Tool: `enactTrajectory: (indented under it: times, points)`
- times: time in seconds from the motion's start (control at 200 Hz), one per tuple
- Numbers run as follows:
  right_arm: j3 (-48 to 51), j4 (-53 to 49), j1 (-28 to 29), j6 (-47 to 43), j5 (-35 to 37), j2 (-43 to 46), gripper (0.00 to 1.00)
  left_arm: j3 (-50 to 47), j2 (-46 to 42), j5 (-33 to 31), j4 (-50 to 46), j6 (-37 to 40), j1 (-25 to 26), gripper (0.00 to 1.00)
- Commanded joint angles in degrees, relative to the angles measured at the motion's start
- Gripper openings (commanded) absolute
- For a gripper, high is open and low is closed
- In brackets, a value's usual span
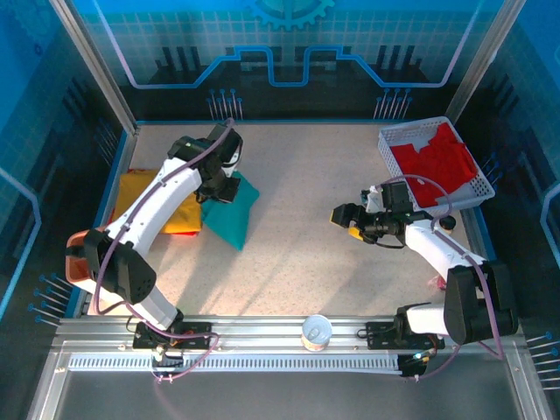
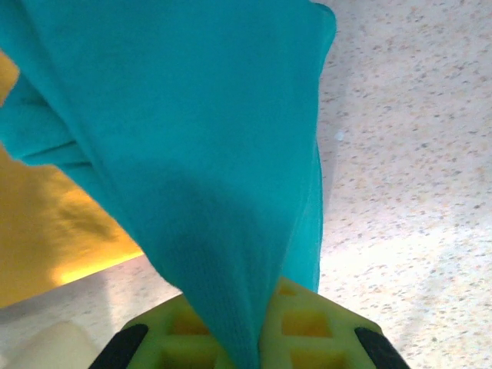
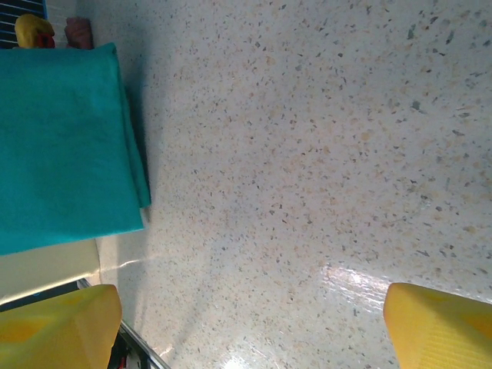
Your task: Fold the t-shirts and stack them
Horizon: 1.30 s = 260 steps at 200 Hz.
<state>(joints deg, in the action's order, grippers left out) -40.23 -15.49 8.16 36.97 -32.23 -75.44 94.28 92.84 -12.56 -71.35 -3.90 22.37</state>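
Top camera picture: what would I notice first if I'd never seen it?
Probably the teal t-shirt at the left, pinched by the left gripper beside the mustard-yellow t-shirt. Next, the red t-shirt heaped in the white basket at the far right corner. The right gripper hangs open over the table between them.

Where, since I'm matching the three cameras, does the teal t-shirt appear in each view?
Top external: teal t-shirt left of centre, beside the mustard-yellow t-shirt.
Left wrist: teal t-shirt drapes from top to bottom centre, pinched in the left gripper.
Right wrist: teal t-shirt upper left, hanging draped.
Shared landmark: the speckled table.
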Motion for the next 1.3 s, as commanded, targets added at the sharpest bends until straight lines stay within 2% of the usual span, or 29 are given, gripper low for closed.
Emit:
enactTrajectory:
  times: [0.0, 0.13, 0.255, 0.365, 0.515, 0.816, 0.926, 1.296]
  points:
    - [-1.7, 1.3, -0.9, -1.1, -2.2, -1.1, 0.89, 5.1, 0.0, -6.5, -7.1, 4.4, -0.8, 0.00]
    - [-2.0, 2.3, -1.0, -1.0, -3.1, -2.6, 0.89, 9.4, 0.1, -11.9, -10.6, 6.8, -2.0, 0.00]
    - [-2.4, 3.4, -0.9, -0.7, -4.0, -4.5, 0.89, 12.5, -0.8, -13.7, -11.8, 8.2, -3.8, 0.00]
    - [-2.7, 3.9, -1.0, -0.7, -4.6, -6.0, 0.89, 13.4, -1.1, -15.3, -12.3, 9.6, -4.5, 0.00]
    - [-3.1, 4.4, -1.0, -0.6, -5.4, -7.3, 0.89, 14.1, -0.6, -20.6, -11.7, 11.7, -5.8, 0.00]
    - [-5.6, 1.2, -1.0, -2.9, -5.5, -9.6, 0.88, 15.8, -0.5, -19.7, -10.6, 12.0, -7.6, 0.00]
    - [-5.3, 1.5, -1.0, -2.6, -5.5, -9.9, 0.88, 16.1, 0.1, -21.2, -11.0, 12.0, -8.9, 0.00]
    - [-5.3, 0.9, -1.0, -3.4, -5.2, -10.3, 0.88, 15.5, 1.0, -17.3, -7.8, 10.1, -12.4, 0.00]
